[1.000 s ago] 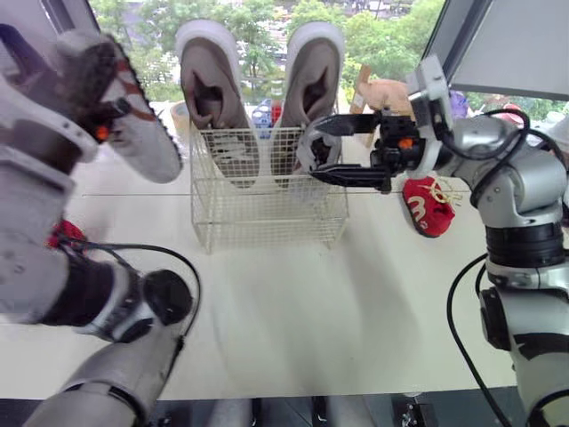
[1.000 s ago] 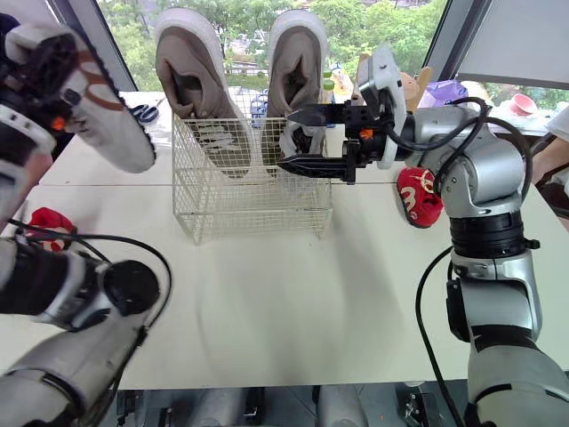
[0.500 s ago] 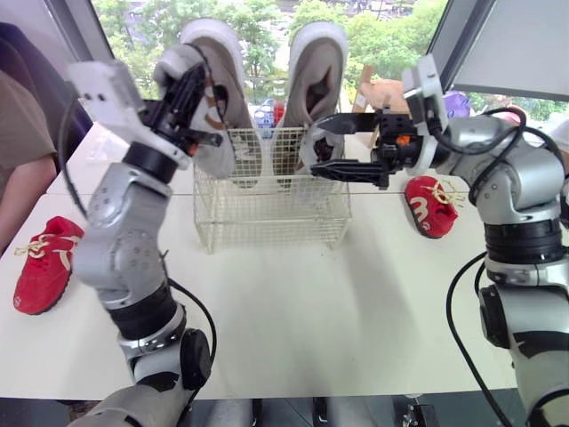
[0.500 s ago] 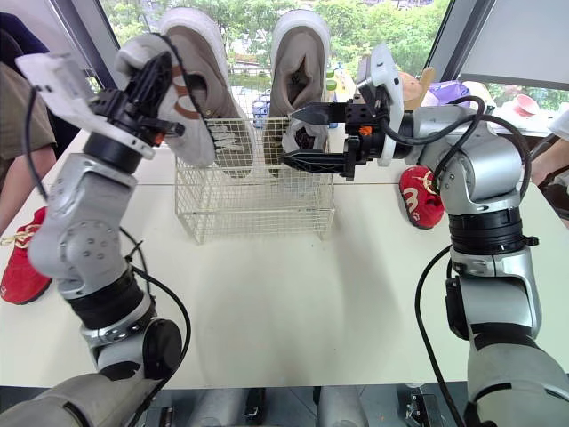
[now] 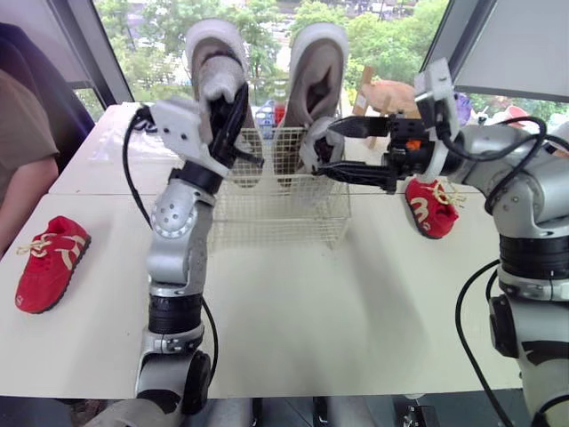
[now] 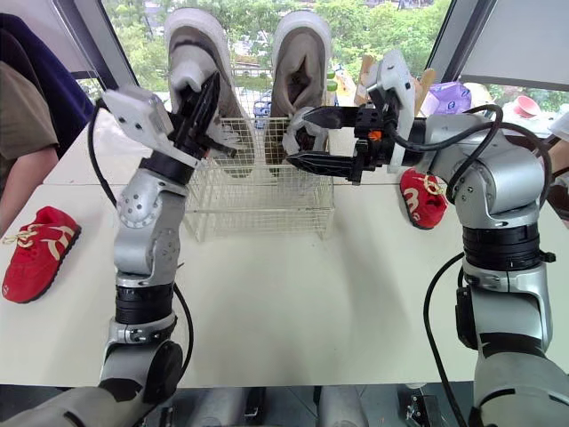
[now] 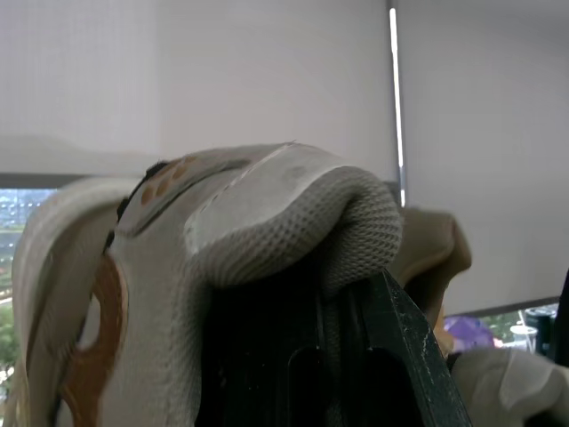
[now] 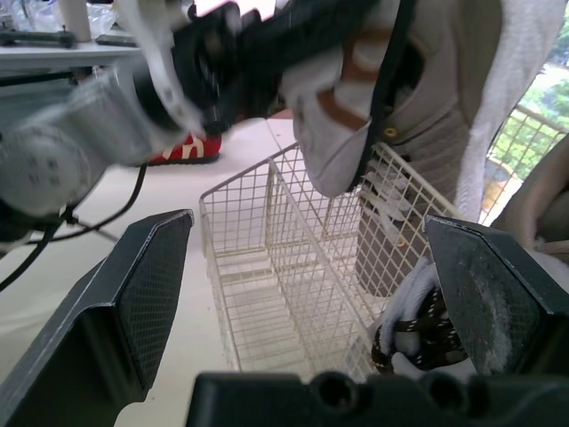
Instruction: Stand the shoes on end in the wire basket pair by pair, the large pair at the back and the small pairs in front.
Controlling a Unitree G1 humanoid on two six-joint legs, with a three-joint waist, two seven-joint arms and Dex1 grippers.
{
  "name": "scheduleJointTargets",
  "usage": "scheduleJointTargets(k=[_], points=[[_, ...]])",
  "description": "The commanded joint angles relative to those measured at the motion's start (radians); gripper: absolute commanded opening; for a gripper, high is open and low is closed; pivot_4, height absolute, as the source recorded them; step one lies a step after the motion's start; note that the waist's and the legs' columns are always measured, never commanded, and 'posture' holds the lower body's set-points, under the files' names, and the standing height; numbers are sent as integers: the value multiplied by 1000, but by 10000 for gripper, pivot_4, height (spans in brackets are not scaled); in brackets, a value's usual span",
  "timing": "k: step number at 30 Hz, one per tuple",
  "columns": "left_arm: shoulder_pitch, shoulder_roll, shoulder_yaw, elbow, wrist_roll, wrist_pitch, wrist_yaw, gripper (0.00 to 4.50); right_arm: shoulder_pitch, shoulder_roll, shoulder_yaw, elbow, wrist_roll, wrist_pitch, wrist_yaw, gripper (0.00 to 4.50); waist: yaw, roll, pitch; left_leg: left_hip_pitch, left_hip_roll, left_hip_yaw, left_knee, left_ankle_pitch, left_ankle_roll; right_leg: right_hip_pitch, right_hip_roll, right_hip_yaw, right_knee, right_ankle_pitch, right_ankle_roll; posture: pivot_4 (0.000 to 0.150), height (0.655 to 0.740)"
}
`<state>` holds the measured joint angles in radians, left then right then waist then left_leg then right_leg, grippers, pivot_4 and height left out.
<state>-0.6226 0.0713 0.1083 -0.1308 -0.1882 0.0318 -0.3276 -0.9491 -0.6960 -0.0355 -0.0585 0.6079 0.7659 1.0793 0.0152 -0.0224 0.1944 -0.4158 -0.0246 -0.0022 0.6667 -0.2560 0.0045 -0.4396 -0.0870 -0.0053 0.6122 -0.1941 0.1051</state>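
The wire basket [image 5: 267, 213] stands at the table's back centre. Two large grey shoes [image 5: 316, 62] stand on end along its back. My left gripper [image 5: 233, 116] is shut on a small white shoe with brown trim [image 7: 249, 231], held toe-down over the basket's left front, against the left large shoe [image 6: 191, 31]. My right gripper [image 5: 329, 149] is open at the basket's right front, its fingers wide on either side of a second small pale shoe with dark laces [image 8: 413, 329] that sits in the basket.
One red shoe [image 5: 49, 262] lies on the table's left side, another red shoe [image 5: 431, 206] right of the basket under my right arm. A person's arm [image 5: 27, 133] is at the left edge. Toys [image 5: 391, 93] sit behind the basket.
My left arm has swung the small white shoe from the far left in over the basket's left side. My right gripper has stayed open by the basket, shifting slightly right.
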Motion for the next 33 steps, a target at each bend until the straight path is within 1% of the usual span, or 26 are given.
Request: scheduleJointTargets(k=[1,6,9,10,11,12,13,14,16,18,21,22,26,27,30,31,33], points=[[63,-16,-25,16,-8,-34,8,302,-8,-13,-32,-34,20,-3,-8,45000,-1,0,0,0,0,0,0,0,0,0,0,0,0,0,0,1500,7400],[164,-35,-27,-4,-74,-34,-15,302,-19,-2,-21,-19,16,-9,-9,45000,-3,0,0,0,0,0,0,-1,1,0,0,0,0,0,0,1500,7400],[195,-25,-11,-68,-197,83,-39,302,-24,1,-18,-6,12,-15,-5,45000,-5,1,-1,0,1,1,0,-1,2,0,0,0,0,0,0,1500,7400],[202,-18,-6,-89,-225,111,-40,7518,-25,2,-17,-2,11,-18,-4,45000,-5,1,-1,0,1,1,0,-1,2,0,0,0,0,0,0,1500,7400],[208,-7,-5,-109,-233,129,-36,11447,-24,3,-17,3,10,-20,-3,45000,-4,1,-1,0,1,1,0,-1,2,0,0,0,0,0,0,1500,7400],[212,2,-5,-123,-236,143,-31,14115,-23,3,-16,5,9,-22,-3,45000,-4,1,-1,0,1,1,0,-1,2,0,0,0,0,0,0,1500,7400],[217,16,0,-144,-242,163,-22,19516,-21,5,-13,7,9,-22,-3,45000,-3,1,-1,0,1,1,0,-1,2,0,0,0,0,0,0,1500,7400],[223,31,4,-168,-256,196,-15,23480,-17,5,-13,7,10,-20,-2,45000,-3,1,-1,0,1,1,0,-1,2,0,0,0,0,0,0,1500,7400],[239,72,11,-235,-330,317,-6,32314,-5,-5,-12,-1,17,-3,1,45000,-3,1,-1,0,1,1,0,-1,2,0,0,0,0,0,0,1500,7400],[264,142,47,-354,-468,481,20,41888,19,-26,-30,-23,39,22,7,45000,-4,1,-1,1,1,1,0,-1,2,0,0,0,0,0,0,1500,7400],[308,266,124,-490,-621,640,55,41888,50,-50,-82,-31,82,69,-1,45000,-5,1,0,0,1,0,0,-1,2,0,0,0,0,0,0,1500,7400],[327,309,162,-522,-691,674,56,41888,64,-55,-104,-30,98,85,-11,45000,-4,1,0,0,1,0,0,-1,2,0,0,0,0,0,0,1500,7400],[392,471,310,-568,-985,777,76,41888,146,-54,-176,31,82,68,-82,45000,-3,1,0,1,2,0,0,-1,2,1,1,0,0,0,0,1500,7400],[407,505,337,-569,-1040,788,80,41888,164,-47,-197,50,72,49,-104,45000,-3,1,0,3,2,0,0,-1,2,2,0,0,0,-2,-3,1500,7400],[490,623,437,-536,-1248,825,17,41888,242,-27,-243,152,-34,-105,-216,45000,-3,1,0,6,1,0,0,-1,2,6,0,0,-2,-3,-4,1500,7400],[509,654,442,-531,-1271,834,0,43578,278,-32,-241,197,-91,-190,-242,45000,-3,1,0,6,1,1,-1,-1,2,6,0,0,-2,-3,-4,1500,7400],[520,686,418,-536,-1297,832,0,43578,318,-16,-271,262,-141,-302,-300,45000,0,1,0,6,1,0,-1,-1,2,6,1,0,-2,-3,-5,1500,7400]])
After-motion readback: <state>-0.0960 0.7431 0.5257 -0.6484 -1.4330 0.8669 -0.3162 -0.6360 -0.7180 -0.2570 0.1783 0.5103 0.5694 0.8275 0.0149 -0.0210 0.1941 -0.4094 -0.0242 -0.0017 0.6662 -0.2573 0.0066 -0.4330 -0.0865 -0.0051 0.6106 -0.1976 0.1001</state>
